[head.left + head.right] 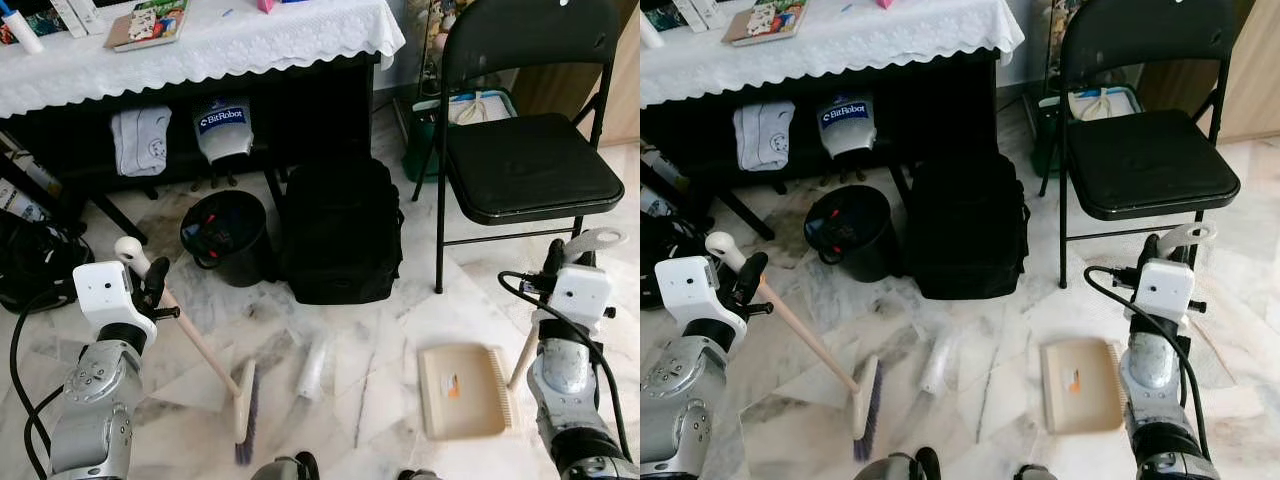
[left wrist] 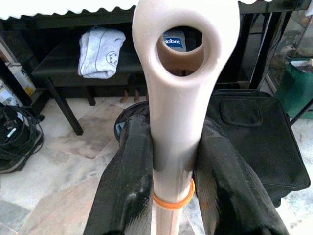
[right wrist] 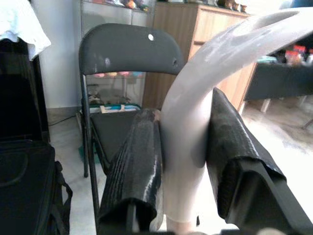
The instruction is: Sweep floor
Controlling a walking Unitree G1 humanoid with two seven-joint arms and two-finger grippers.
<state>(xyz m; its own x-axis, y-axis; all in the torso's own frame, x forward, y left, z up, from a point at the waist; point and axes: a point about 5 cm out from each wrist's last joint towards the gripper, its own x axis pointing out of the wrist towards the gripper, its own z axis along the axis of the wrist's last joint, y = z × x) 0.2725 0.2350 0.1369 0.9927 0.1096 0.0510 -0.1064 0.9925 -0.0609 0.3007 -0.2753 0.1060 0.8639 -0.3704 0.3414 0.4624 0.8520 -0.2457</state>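
Observation:
My left gripper (image 1: 150,278) is shut on the beige broom handle (image 2: 173,112) just below its looped end. The handle slants down to the broom head (image 1: 244,400), whose purple bristles rest on the marble floor. A white crumpled piece of litter (image 1: 313,366) lies just right of the bristles. My right gripper (image 1: 562,262) is shut on the pale curved dustpan handle (image 3: 195,122). The beige dustpan (image 1: 462,390) lies flat on the floor at the right, its comb edge beside my right arm.
A black bag (image 1: 340,230) and a black bucket (image 1: 226,236) stand ahead, in front of a table with a white lace cloth (image 1: 200,50). A black folding chair (image 1: 530,165) stands at the right. Cables (image 1: 30,262) lie at the left.

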